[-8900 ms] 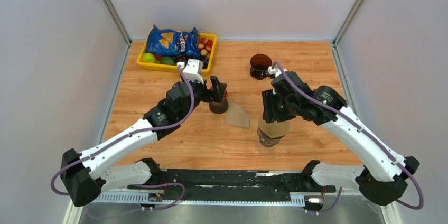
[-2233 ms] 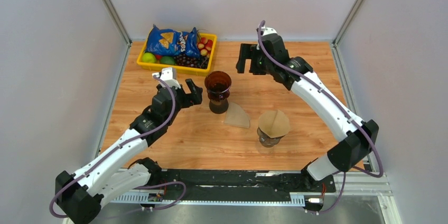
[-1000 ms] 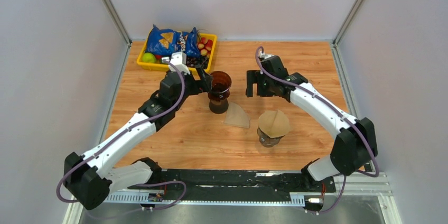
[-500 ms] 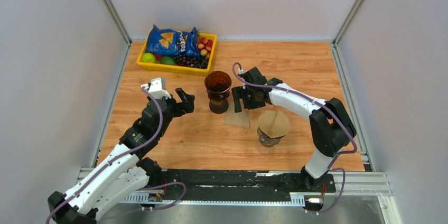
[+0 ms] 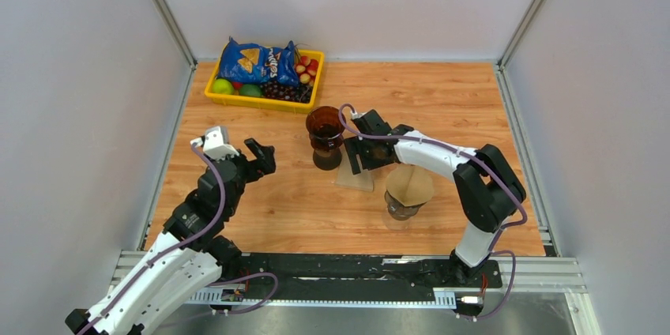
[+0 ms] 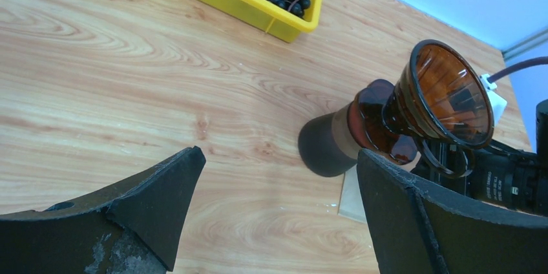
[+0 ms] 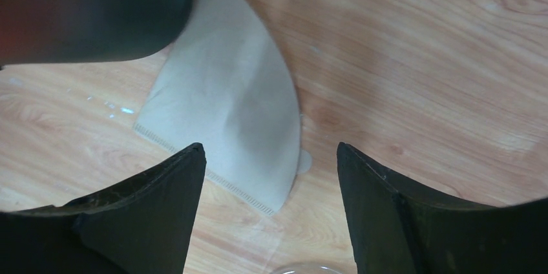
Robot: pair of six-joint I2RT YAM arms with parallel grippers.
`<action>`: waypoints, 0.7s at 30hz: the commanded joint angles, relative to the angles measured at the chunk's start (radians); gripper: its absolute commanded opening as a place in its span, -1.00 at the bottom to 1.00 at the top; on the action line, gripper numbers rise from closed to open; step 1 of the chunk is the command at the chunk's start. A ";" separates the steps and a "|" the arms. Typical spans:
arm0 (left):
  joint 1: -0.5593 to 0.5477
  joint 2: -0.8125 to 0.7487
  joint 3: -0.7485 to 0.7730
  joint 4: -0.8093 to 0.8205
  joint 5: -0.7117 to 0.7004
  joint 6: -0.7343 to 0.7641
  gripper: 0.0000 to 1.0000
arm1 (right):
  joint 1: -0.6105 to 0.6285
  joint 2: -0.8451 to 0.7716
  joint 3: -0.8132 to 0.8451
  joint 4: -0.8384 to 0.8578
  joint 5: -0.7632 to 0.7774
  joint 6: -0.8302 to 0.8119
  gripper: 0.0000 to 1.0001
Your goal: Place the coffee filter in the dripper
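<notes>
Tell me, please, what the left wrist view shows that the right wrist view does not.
Only left wrist: the yellow tray and the brown dripper, its funnel empty. Only right wrist: the whole paper filter, lying flat. Both: the wooden table, the dripper's dark base and a filter edge.

beige filter (image 7: 229, 103) lying flat; tip at base of upright amber dripper (image 6: 446, 96)

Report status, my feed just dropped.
Left gripper open, empty, left of the dripper. Right gripper open, above the filter. Filter flat on table, tip by dripper base. Nothing lying on it.
</notes>
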 commanded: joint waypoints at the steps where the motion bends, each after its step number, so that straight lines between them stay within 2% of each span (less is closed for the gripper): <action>1: 0.004 -0.024 0.021 -0.044 -0.066 -0.016 1.00 | 0.001 0.010 -0.019 0.072 0.108 0.003 0.54; 10: 0.004 -0.043 0.018 -0.050 -0.097 -0.017 1.00 | 0.005 -0.010 -0.092 0.180 0.174 -0.023 0.54; 21: 0.005 -0.046 0.020 -0.055 -0.107 -0.015 1.00 | 0.005 0.024 -0.114 0.196 0.310 0.002 0.55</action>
